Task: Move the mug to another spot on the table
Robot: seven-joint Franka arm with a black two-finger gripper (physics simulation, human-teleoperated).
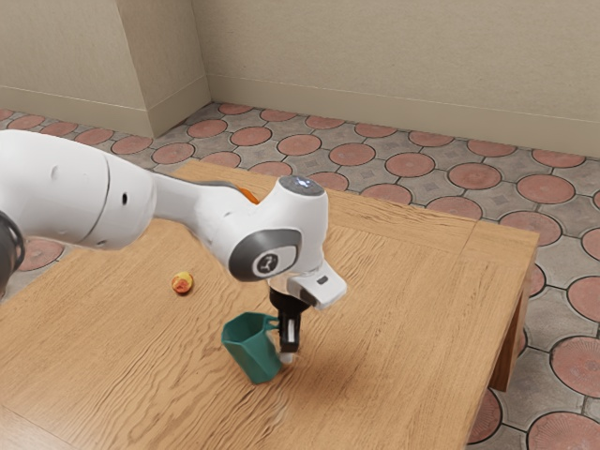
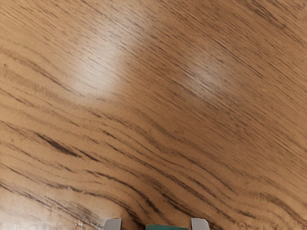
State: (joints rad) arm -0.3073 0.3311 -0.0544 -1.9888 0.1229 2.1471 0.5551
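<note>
A teal mug (image 1: 251, 345) sits tilted near the table's front part in the exterior view. My gripper (image 1: 287, 352) comes down from above at the mug's handle on the side toward the exterior view's right, and it is open, with its fingers on either side of the handle. In the wrist view the two fingertips (image 2: 112, 224) show at the lower edge, with a strip of the teal mug (image 2: 167, 227) between them and bare wood beyond.
On the wooden table (image 1: 422, 281), a small orange and yellow object (image 1: 182, 282) lies to the mug's left in the exterior view. Something orange (image 1: 248, 195) peeks out behind my arm. The table's edge runs along the exterior view's right, with tiled floor beyond.
</note>
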